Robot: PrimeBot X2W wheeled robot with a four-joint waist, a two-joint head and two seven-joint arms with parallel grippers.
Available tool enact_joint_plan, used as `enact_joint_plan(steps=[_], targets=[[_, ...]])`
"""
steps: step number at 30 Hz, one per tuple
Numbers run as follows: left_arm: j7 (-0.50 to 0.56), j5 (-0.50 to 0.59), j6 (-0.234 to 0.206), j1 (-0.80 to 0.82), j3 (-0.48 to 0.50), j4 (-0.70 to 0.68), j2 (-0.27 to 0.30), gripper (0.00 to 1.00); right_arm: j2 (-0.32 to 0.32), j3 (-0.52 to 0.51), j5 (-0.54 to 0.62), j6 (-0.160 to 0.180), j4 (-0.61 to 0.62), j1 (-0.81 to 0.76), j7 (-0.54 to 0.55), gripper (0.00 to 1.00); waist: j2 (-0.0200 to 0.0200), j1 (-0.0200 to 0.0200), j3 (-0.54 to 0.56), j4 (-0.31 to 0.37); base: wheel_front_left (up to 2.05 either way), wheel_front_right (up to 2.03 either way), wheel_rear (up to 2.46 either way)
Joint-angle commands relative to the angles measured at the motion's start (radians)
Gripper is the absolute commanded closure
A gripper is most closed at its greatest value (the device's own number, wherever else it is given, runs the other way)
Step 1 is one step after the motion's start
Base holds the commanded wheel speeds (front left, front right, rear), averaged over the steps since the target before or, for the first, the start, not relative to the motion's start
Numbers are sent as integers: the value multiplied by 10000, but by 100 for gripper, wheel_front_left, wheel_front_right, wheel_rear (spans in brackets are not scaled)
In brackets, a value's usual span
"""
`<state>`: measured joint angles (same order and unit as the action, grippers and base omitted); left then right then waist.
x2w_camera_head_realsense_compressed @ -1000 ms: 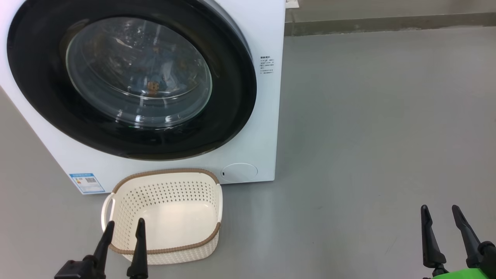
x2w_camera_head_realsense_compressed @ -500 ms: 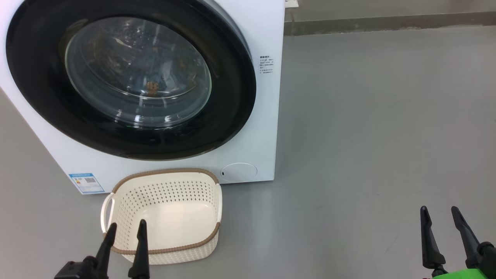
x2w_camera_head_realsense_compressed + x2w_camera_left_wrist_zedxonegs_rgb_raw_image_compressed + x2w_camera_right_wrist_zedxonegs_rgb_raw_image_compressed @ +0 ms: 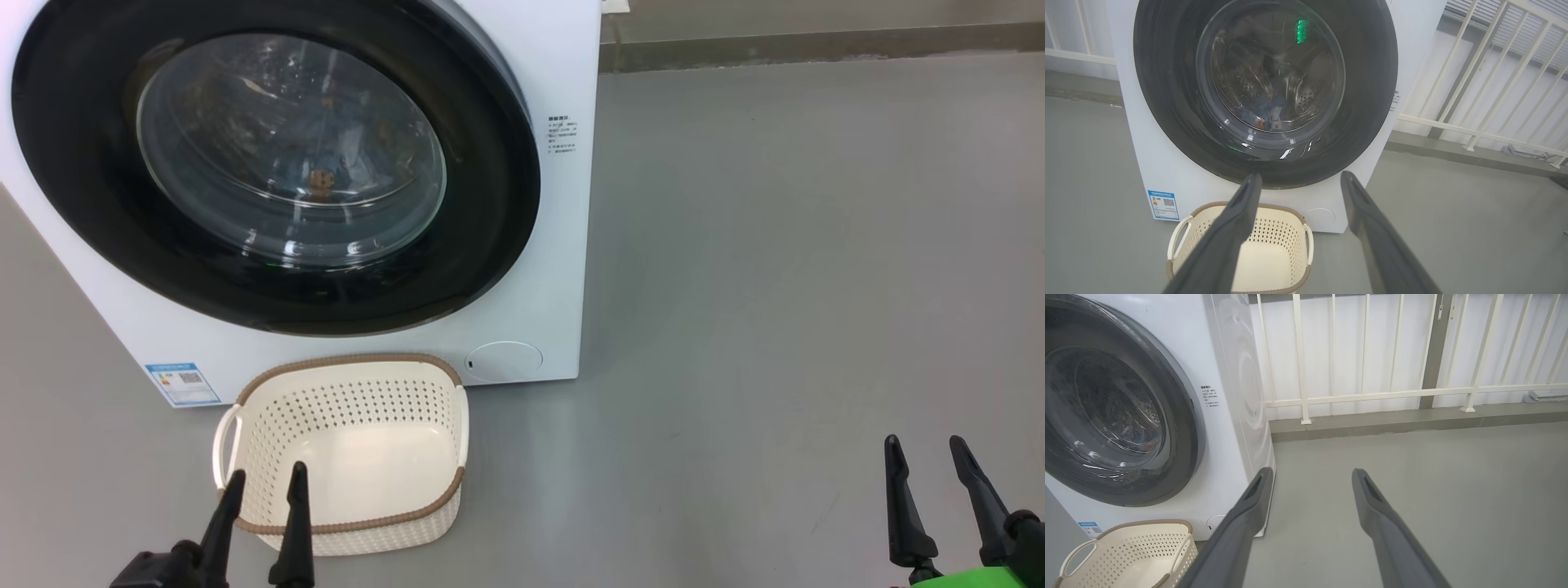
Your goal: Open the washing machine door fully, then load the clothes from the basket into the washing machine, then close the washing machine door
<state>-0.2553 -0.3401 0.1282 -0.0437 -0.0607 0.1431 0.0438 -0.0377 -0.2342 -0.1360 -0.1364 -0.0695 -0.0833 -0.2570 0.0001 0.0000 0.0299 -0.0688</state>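
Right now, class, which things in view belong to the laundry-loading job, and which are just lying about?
Job:
door, shut
washing machine
basket, empty
clothes, behind the door glass
left gripper and right gripper, both open

Just there:
railing
kerb
floor

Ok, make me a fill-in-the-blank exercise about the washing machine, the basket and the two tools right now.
1. The round black-rimmed glass door of the big white washing machine is ____.
2. The small cream perforated plastic basket on the grey floor is ____.
3. The left tool and the right tool both stand ____, holding nothing.
4. In the head view, the small blue label sticker sits at the machine front's bottom ____ corner.
Missing words: closed, empty, open, left.
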Motion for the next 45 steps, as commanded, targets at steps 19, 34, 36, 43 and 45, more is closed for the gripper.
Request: enact_joint_plan(steps=[19, 34, 36, 43, 45], targets=[[276, -1581, -5, -3, 49, 514, -22, 100, 87, 69, -1294, 2, -648, 151, 369, 100, -1, 2, -28, 51, 0, 0, 0], [625, -3022, 2, 197, 167, 610, 54, 100, 61, 233, -2950, 8, -764, 355, 754, 100, -1, 0, -70, 129, 0, 0, 0], [676, -3226, 3, 225, 186, 617, 64, 100, 57, 253, -3186, 9, -784, 386, 812, 100, -1, 0, -75, 140, 0, 0, 0], [857, -3936, 5, 313, 256, 636, 93, 100, 44, 321, -4011, 13, -852, 494, 1018, 100, -1, 0, -94, 179, 0, 0, 0], [910, -4138, 5, 338, 277, 642, 101, 100, 40, 341, -4246, 14, -871, 525, 1077, 100, -1, 0, -99, 190, 0, 0, 0]])
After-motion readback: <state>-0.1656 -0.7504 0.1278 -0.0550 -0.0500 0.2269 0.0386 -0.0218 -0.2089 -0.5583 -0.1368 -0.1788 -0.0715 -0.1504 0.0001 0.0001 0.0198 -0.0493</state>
